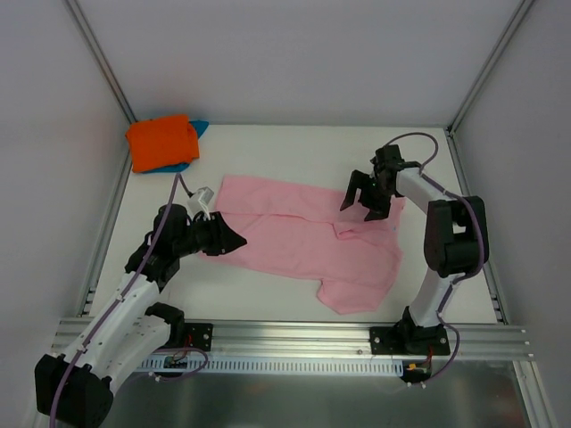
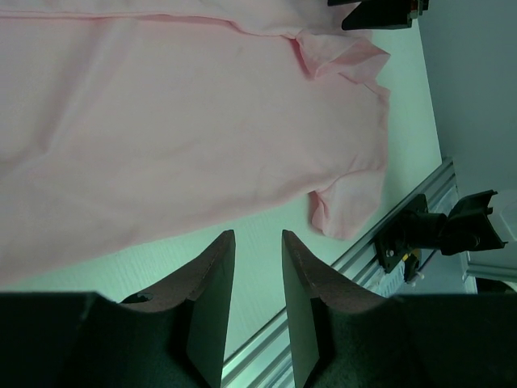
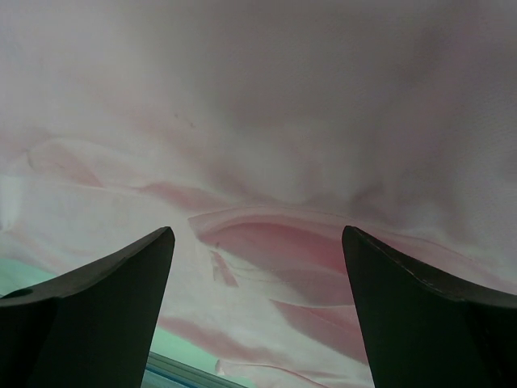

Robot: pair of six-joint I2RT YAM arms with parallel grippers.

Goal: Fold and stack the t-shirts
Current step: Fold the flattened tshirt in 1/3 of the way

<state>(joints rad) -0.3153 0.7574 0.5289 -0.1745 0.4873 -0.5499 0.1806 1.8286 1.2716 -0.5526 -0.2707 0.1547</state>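
Note:
The light pink t-shirt lies spread across the middle of the white table, with a sleeve folded over near its right end. It also shows in the left wrist view and fills the right wrist view. The bright orange t-shirt lies folded on the teal-blue t-shirt at the back left corner. My left gripper is at the pink shirt's left edge, held well above bare table, with a narrow empty gap between its jaws. My right gripper hangs wide open and empty just above the shirt's folded sleeve.
An aluminium rail runs along the near table edge, with the right arm's base bolted on it. White walls and metal frame posts close in the back and sides. Bare table lies behind the pink shirt.

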